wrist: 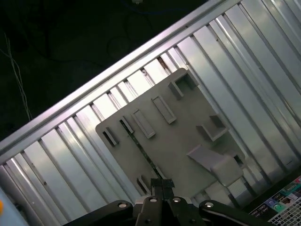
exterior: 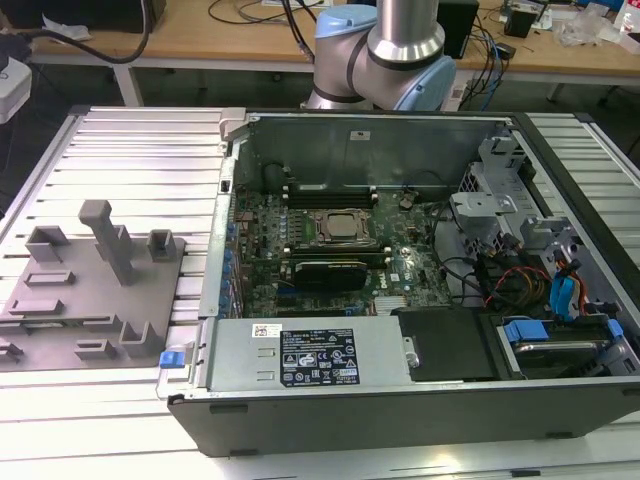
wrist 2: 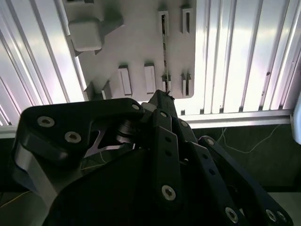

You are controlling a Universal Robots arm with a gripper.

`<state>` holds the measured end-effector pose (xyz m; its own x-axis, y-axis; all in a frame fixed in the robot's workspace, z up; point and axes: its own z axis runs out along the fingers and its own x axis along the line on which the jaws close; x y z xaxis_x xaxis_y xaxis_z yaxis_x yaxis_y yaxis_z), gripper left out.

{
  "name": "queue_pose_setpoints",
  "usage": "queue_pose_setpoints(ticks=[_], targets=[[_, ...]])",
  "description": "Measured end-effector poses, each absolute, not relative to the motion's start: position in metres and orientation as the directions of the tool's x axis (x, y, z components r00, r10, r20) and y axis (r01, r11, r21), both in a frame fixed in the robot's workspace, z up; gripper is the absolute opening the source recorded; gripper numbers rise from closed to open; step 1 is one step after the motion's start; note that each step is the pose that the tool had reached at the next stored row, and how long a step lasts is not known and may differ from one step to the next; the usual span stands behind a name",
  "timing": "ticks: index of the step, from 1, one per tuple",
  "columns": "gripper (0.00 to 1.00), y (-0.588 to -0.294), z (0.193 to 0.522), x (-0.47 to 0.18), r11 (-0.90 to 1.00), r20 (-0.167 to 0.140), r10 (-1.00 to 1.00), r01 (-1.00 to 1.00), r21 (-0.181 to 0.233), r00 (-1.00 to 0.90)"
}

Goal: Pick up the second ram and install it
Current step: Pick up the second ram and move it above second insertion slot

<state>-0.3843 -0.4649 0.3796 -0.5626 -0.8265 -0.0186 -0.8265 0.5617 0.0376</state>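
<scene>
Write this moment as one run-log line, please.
tool over plate | ram on edge in plate slots, in line with tool | contact: cannot tell | case open

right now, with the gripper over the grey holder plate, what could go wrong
1. In the first wrist view the gripper sits over one end of the second ram, which stands on edge in the holder plate; an off-centre grasp might tilt or jam it.
2. The memory slots lie close beside the CPU socket; a tilted stick could miss them.
</scene>
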Motion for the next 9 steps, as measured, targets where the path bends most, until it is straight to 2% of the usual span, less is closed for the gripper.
queue_pose_setpoints(ticks=[9], targets=[[0.11, -0.4649, 0.3796, -0.3843, 0.467, -0.013, -0.884, -0.884, 0.034, -0.467]])
